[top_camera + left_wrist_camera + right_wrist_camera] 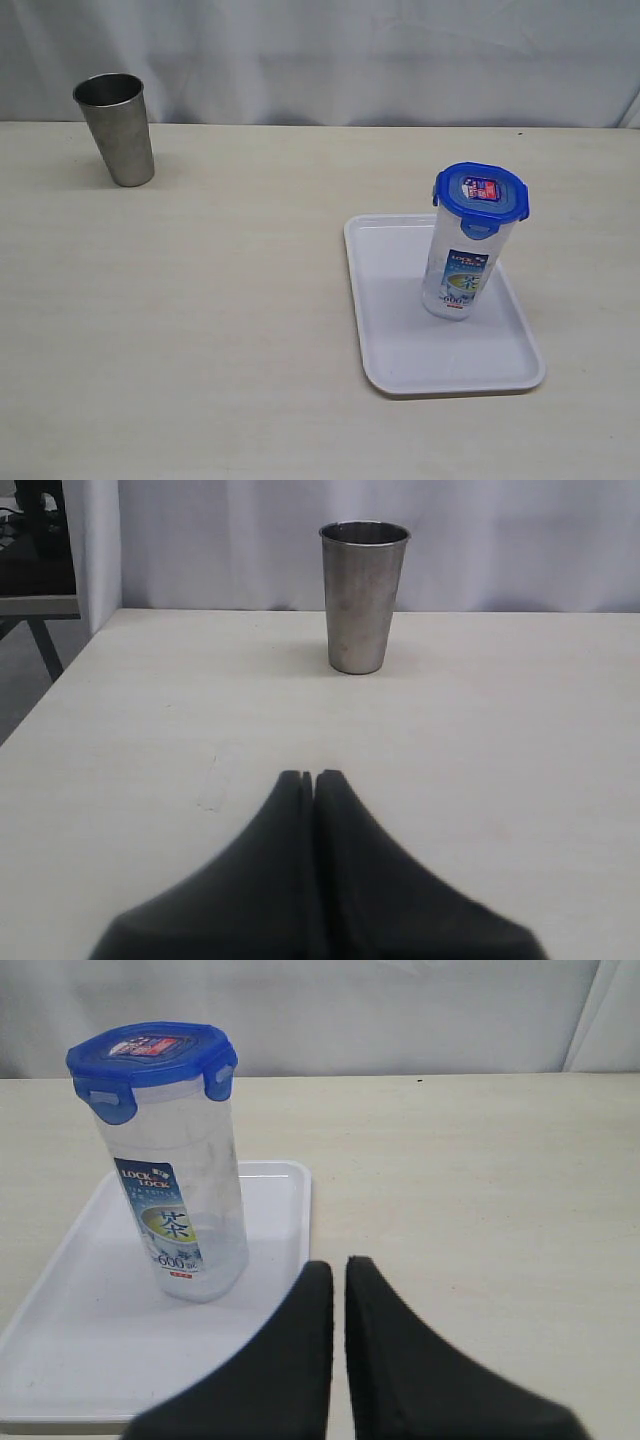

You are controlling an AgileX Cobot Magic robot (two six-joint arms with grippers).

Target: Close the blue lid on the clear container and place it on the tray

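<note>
Both the left gripper (312,777), facing the steel cup (363,595), and the right gripper (338,1265), near the tray (400,350), are pinched together and empty, while the clear container (462,260), blue lid (481,191) seated, stands upright on that tray at right, so the task looks done and nothing further seems needed.

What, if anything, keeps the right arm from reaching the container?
Nothing visible, so probably yes. The container stands upright on the tray just ahead of the right end effector, with nothing between them. The cup is far across the table. The shut jaws would need opening first.
</note>
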